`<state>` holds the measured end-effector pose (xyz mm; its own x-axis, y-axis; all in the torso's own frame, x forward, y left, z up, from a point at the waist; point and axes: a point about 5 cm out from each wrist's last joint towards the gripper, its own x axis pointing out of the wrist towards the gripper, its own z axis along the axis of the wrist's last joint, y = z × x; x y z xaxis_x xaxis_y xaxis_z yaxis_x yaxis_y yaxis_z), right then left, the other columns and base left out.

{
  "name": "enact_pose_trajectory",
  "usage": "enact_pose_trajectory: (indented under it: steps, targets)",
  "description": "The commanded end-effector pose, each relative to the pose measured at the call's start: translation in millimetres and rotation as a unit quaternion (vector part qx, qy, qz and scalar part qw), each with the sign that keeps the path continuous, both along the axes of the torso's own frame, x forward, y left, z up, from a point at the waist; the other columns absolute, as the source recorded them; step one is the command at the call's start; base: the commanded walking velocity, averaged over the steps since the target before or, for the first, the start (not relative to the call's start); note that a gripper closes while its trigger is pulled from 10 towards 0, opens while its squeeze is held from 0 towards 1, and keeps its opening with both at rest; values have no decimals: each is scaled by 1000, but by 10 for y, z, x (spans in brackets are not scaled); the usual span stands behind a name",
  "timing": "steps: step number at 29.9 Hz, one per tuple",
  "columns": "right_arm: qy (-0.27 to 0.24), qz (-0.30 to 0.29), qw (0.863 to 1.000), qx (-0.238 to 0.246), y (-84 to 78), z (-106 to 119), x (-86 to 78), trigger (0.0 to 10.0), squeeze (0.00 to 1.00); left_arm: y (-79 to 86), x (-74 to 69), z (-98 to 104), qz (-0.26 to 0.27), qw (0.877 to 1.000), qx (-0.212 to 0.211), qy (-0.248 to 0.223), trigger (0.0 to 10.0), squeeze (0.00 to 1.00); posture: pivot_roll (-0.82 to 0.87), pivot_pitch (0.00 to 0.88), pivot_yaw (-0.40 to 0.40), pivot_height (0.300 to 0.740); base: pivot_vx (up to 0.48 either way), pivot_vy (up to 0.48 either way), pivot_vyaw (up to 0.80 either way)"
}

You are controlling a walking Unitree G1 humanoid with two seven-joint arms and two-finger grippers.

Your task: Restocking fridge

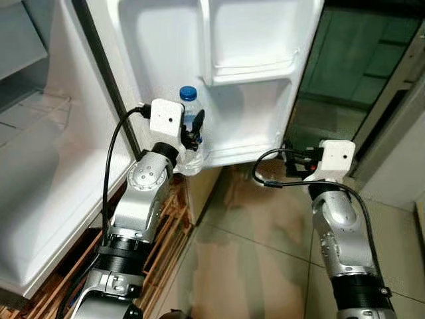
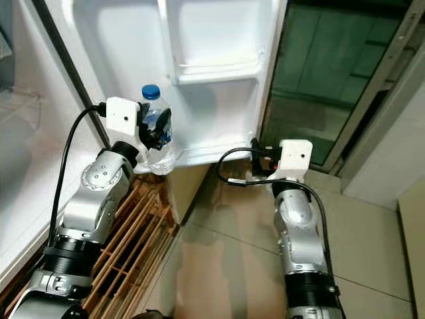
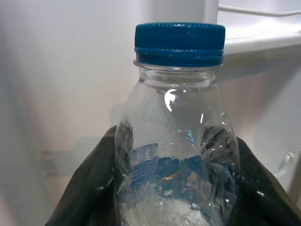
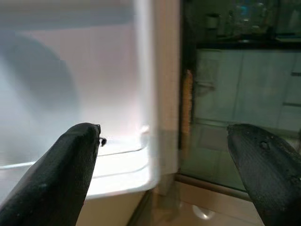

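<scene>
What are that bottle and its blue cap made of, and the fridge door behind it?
The bottle looks like thin clear plastic: see-through, glossy, crinkled highlights. Its cap seems hard blue plastic with ridged sides. The fridge door lining looks like smooth, moulded white plastic, probably.

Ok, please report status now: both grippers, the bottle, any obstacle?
Left gripper shut on water bottle, at lower door shelf. Right gripper open, empty, by the door edge. No obstacle seen.
</scene>
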<state>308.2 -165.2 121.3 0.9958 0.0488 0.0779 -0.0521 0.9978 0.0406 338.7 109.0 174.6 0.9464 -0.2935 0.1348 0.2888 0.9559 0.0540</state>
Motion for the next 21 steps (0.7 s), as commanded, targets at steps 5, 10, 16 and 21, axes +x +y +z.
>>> enact_pose_trajectory:
  steps: [5, 10, 16, 21]
  targets:
    - [-14, 11, 1000, 4, 64, 77, -5, 10000, 0, -84, 212, 233, 0, 998, -7, -55, 10000, 0, -38, 0, 44, 740, 0, 0, 0]
    - [-14, 15, 1000, 8, 123, 75, -86, 10000, 0, -201, 345, 316, -26, 997, -6, -74, 10000, 0, -69, 0, 65, 740, 0, 0, 0]
    - [-17, 24, 1000, 1, 197, 85, -249, 10000, 0, -317, 410, 353, -60, 994, 29, -91, 10000, 0, -91, 0, 90, 740, 0, 0, 0]
    - [0, 20, 1000, 12, 278, 59, -601, 10000, 0, -331, 372, 383, -97, 975, 119, -162, 10000, 0, -122, 34, 137, 740, 0, 0, 0]
